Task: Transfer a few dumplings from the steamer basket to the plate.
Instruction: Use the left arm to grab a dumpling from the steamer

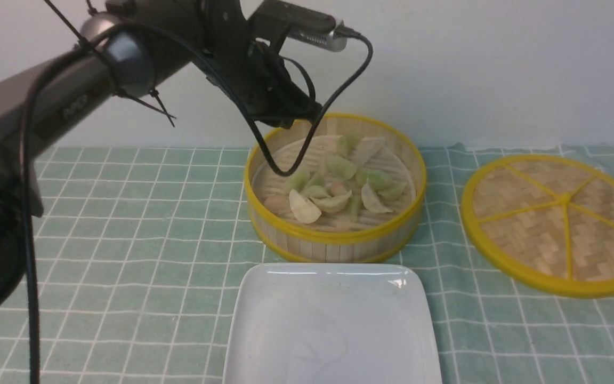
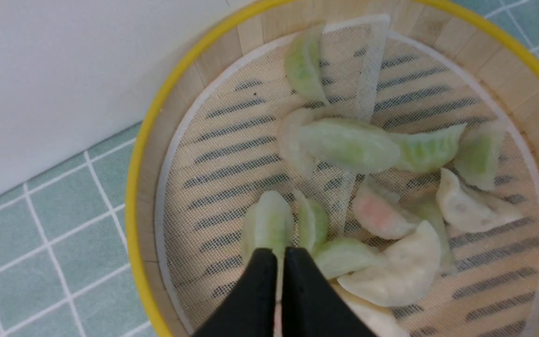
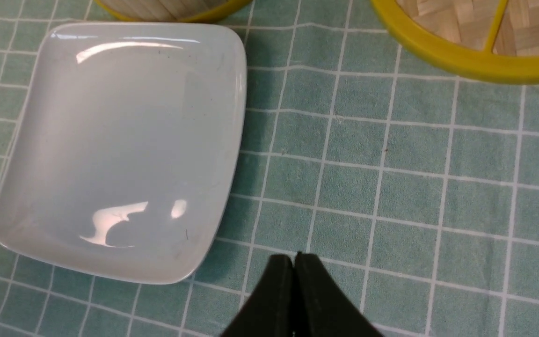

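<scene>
The steamer basket stands mid-table with several dumplings on its mesh liner. In the left wrist view the dumplings lie clustered inside the basket wall. My left gripper is over the basket's rear left part, and its jaws are nearly shut on nothing, above a pale green dumpling; a thin pale strip shows between them. In the front view the arm hides its fingertips. The white plate in front of the basket is bare. My right gripper is shut with nothing in it, over the cloth beside the plate.
The basket's flat woven lid with yellow spokes lies to the basket's right, its rim showing in the right wrist view. A green checked cloth covers the table. A pale wall rises close behind the basket. A black cable hangs over the basket.
</scene>
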Controlling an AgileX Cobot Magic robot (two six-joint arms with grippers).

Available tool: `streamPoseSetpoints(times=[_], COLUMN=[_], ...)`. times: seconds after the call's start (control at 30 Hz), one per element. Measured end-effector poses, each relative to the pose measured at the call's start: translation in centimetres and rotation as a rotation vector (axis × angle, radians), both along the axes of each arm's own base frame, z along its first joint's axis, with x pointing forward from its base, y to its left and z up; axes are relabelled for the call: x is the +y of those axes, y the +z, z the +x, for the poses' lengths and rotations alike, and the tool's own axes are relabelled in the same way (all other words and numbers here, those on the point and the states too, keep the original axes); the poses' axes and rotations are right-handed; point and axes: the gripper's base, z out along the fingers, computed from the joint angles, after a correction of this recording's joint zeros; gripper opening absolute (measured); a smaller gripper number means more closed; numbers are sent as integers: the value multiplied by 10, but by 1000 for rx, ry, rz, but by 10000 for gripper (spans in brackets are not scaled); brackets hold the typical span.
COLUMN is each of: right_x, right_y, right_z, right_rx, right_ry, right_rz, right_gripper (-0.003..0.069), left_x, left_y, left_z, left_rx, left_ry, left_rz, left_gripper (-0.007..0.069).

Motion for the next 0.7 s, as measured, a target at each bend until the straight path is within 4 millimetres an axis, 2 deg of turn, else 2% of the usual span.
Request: streamPoseSetpoints(times=[0.1, 0.17, 0.2, 0.23, 0.3, 0.37, 0.53, 0.7], right_x=[0, 0, 0, 0, 0, 0, 0, 0], right_y=[0, 0, 0, 0, 0, 0, 0, 0], right_z=[0, 0, 0, 0, 0, 0, 0, 0], right_rx=[5, 5, 5, 5, 5, 5, 5, 5], right_ry=[2, 2, 2, 2, 2, 2, 2, 3], right_rz=[0, 0, 0, 0, 0, 0, 3, 3], right_gripper=[-13, -13, -13, -13, -13, -13, -13, -13], left_x=[-8, -9, -10, -11, -12, -13, -14, -16], left_y=[-42, -54, -56, -68, -79, -88, -103, -105], left_z=[14, 18, 18, 21, 24, 26, 30, 30], left_rx=[17, 28, 29, 41, 51, 54, 65, 79], left_ry=[-31, -30, -29, -25, -23, -19, -4, 12], left_rz=[35, 38, 38, 41, 45, 46, 41, 21], left_gripper=[190, 255, 265, 326, 399, 437, 437, 355])
